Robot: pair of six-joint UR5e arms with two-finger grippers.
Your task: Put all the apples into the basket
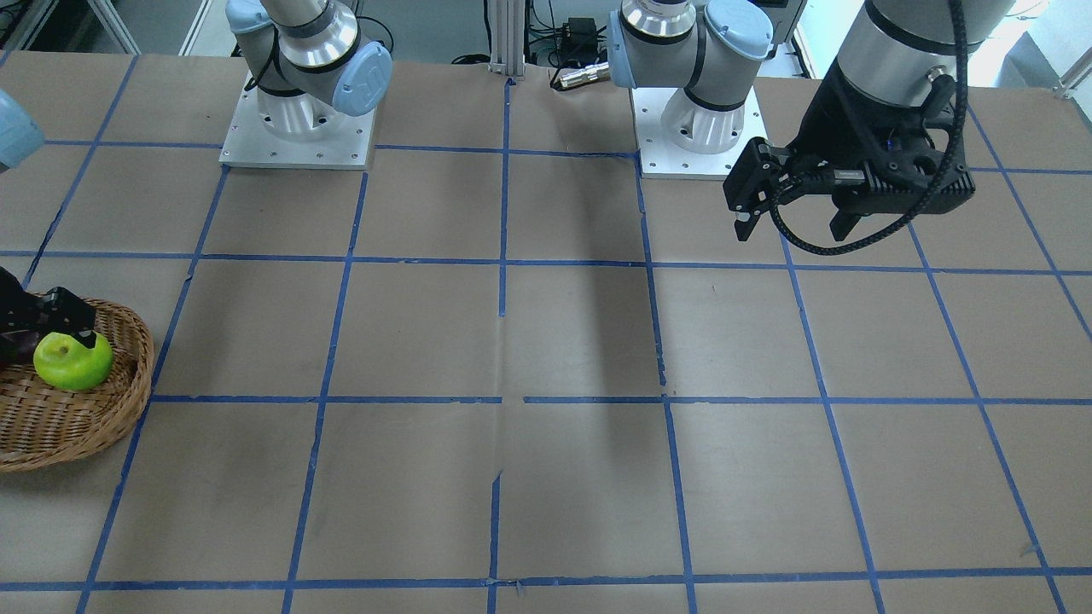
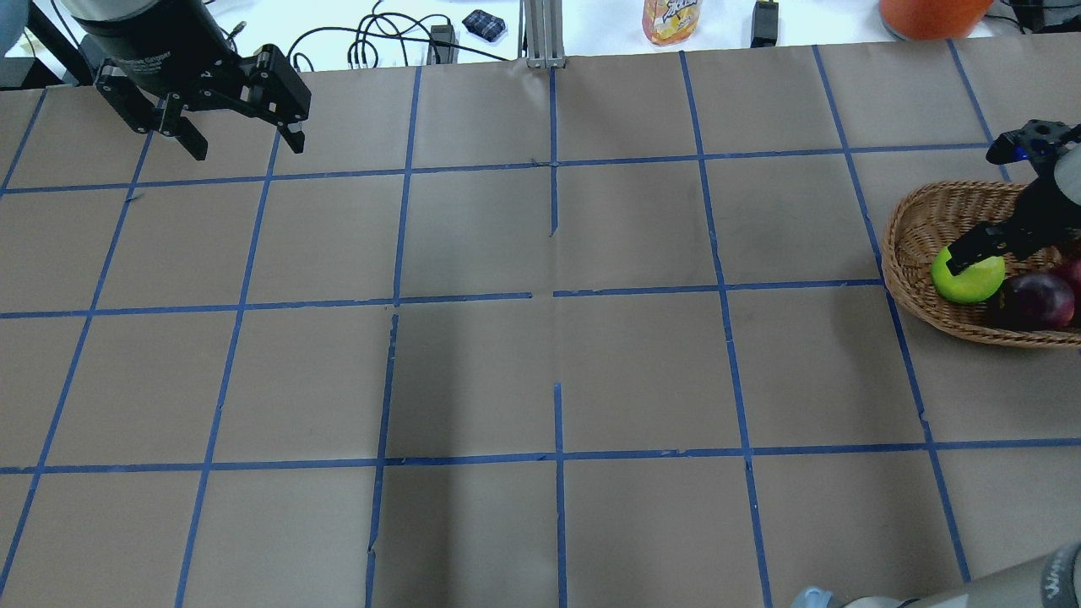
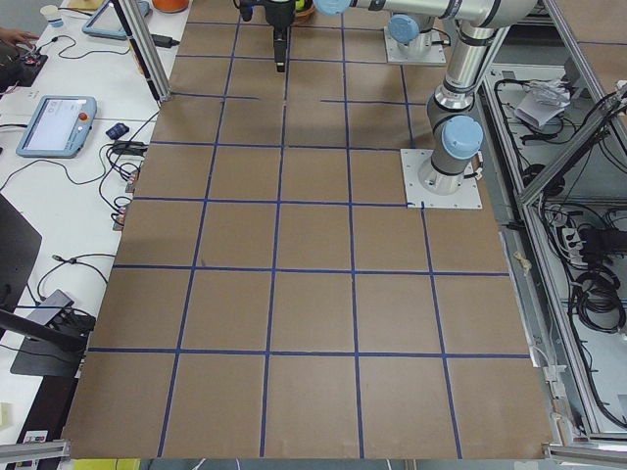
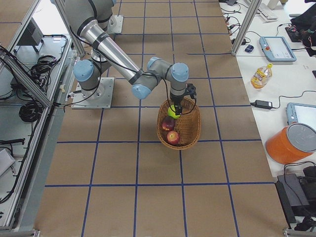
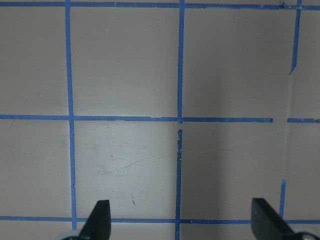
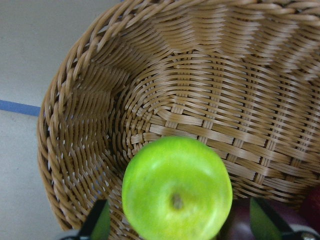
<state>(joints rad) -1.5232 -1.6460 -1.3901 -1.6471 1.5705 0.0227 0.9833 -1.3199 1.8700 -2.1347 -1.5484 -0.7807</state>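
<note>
Counter [image 2: 473,380]: brown paper with a blue tape grid. Right edge: basket [image 2: 920,211], shallow oval, woven wicker, holds all three apples. Glossy lime-green apple [image 6: 175,190] sits stem end up, with the dark maroon apple [image 2: 1034,300] just beside it and the streaky red apple [image 4: 173,138] farther right. Right jaws spread apart, straddling the green apple with a thin gap on each side. Far left: left jaws spread apart above the tape grid.

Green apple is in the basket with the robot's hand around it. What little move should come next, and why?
Probably lift the right gripper straight up out of the basket. Its fingers stand wide, with gaps on both sides of the green apple, which rests inside beside the maroon apple and red apple, so nothing seems left to carry.
</note>
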